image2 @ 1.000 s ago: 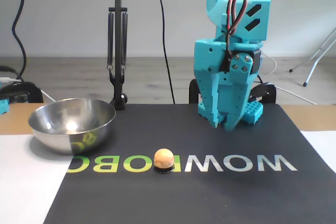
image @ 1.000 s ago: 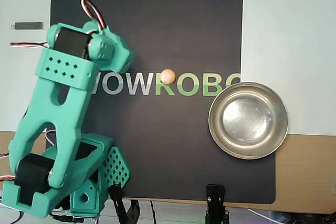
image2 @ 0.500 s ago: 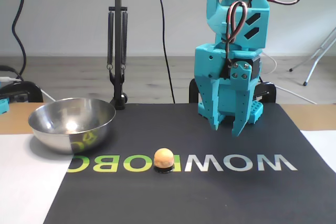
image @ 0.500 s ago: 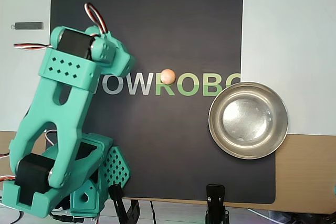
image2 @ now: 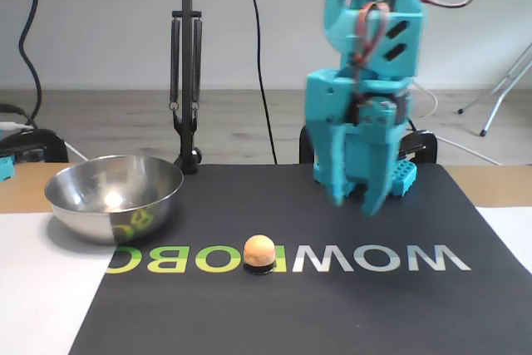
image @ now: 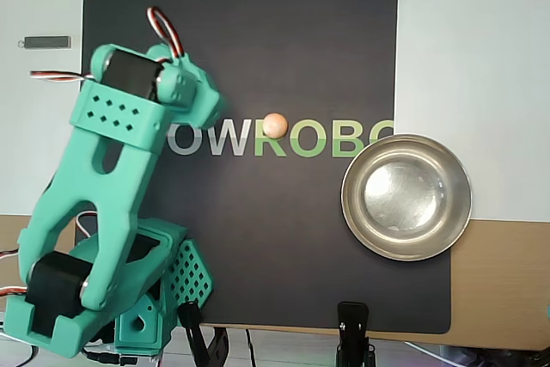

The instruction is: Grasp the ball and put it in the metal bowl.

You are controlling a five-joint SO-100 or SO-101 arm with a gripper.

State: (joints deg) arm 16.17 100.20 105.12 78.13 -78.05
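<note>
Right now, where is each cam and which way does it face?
Overhead view: above the mat, looking straight down; teal arm at left, its base at bottom left.
Fixed view: low at table edge opposite the base, facing the arm; gripper hangs over the mat.
Shared: ball, metal bowl, mirrored left-right.

arm motion-blurred, top cut off
</note>
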